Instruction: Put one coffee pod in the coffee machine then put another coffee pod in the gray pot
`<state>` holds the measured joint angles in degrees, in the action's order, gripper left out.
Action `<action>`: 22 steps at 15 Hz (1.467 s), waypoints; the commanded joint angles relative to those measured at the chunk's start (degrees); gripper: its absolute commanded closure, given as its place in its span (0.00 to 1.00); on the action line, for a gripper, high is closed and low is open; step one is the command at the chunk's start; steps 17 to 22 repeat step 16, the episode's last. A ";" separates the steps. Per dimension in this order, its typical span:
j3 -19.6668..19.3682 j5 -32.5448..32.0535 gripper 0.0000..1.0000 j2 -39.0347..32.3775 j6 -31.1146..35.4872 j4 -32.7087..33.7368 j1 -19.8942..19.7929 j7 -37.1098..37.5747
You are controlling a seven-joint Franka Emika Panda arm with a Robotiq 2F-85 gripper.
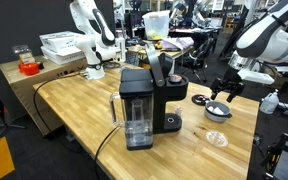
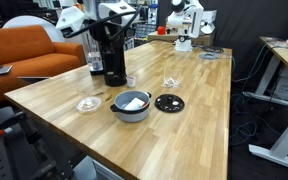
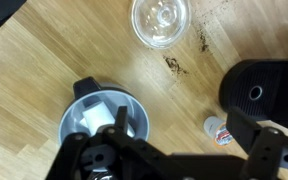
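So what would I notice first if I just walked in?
Probably the tall black coffee machine standing in the middle of the big wooden table. Next, the gray pot with something white inside, beside a round black lid. The robot's claw hangs right above that pot, and a little coffee pod lies on the table nearby.

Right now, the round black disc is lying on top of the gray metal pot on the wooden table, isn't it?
Not on top. The round black disc lies flat on the wooden table beside the gray metal pot, apart from it, as an exterior view shows.
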<state>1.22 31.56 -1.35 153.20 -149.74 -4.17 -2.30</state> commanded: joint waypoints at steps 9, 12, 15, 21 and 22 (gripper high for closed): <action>-0.67 4.16 0.00 14.49 0.01 -9.48 8.63 2.91; -1.06 4.12 0.00 14.06 -0.01 -9.67 8.54 2.87; -1.21 4.10 0.00 13.95 -0.02 -9.66 8.51 2.85; -1.21 4.10 0.00 13.95 -0.02 -9.66 8.51 2.85; -1.21 4.10 0.00 13.95 -0.02 -9.66 8.51 2.85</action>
